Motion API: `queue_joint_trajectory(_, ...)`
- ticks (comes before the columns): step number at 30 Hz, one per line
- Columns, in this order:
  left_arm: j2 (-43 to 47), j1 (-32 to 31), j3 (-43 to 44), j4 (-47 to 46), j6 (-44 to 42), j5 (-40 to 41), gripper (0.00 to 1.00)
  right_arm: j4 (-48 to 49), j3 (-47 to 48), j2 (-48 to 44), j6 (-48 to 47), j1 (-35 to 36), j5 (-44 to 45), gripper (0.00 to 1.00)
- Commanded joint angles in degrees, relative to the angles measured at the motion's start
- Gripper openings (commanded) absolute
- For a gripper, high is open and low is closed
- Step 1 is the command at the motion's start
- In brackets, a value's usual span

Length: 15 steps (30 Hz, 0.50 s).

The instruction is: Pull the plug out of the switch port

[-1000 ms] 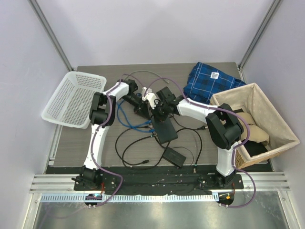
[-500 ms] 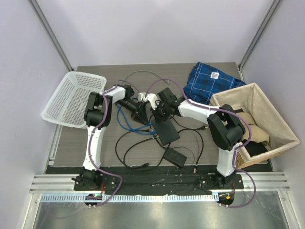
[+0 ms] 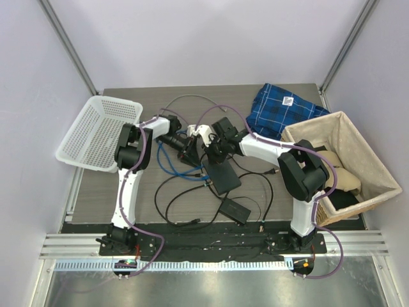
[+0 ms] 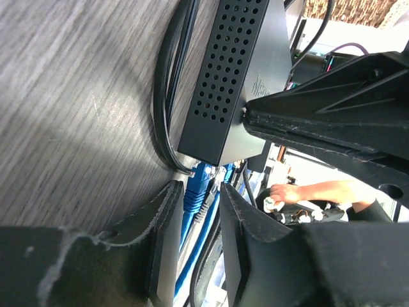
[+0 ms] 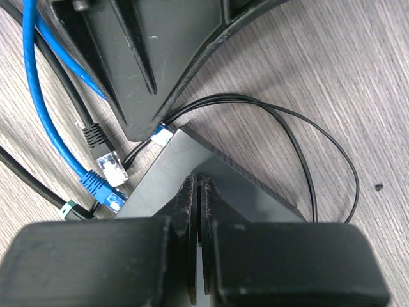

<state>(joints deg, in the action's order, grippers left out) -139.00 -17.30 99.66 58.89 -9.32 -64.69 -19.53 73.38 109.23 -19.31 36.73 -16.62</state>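
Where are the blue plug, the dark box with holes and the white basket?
blue plug [image 4: 195, 184], left wrist view, on its blue body.
dark box [image 4: 227, 70], left wrist view, on its perforated side.
white basket [image 3: 96, 131], top view, on its bare mesh floor.

The left white-and-black robot arm [image 3: 131, 167] has folded lower. Its forearm, which slanted up toward the far side a second ago, now lies flatter, and its black elbow joint sits slightly nearer the white plastic mesh basket [image 3: 96, 131]. The left gripper [image 3: 186, 146] has drawn a little to the left.
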Motion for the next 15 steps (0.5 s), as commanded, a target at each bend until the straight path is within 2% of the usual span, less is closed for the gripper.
queue_joint_trajectory(1, -2.33, -1.95, 0.19, -3.08, -1.4, 3.78, 0.34, -8.68, -3.25, 4.94, -0.91, -0.87, 5.2, 0.01)
queue_joint_trajectory(8, -3.38, -3.18, 2.03, -4.32, 3.17, 7.56, 0.32, -8.77, -2.37, 5.56, -0.64, -0.7, 5.02, 0.01)
queue_joint_trajectory(10, -3.82, -3.27, 4.04, -2.65, 1.68, 5.98, 0.21, -8.68, -2.28, 5.56, -0.9, -0.78, 5.28, 0.01)
queue_joint_trajectory(11, -4.52, -3.18, 5.01, -0.12, 0.89, 5.89, 0.11, -8.68, -2.19, 5.38, -0.99, -0.87, 5.46, 0.01)
queue_joint_trajectory(14, -6.01, -2.3, 9.75, 5.59, -3.06, 4.75, 0.0, -8.86, -1.23, 5.38, -0.99, -1.75, 6.07, 0.01)
queue_joint_trajectory(15, -6.46, -1.95, 10.99, 6.75, -3.51, 4.4, 0.0, -9.03, 0.17, 5.55, -1.08, -2.19, 6.16, 0.01)
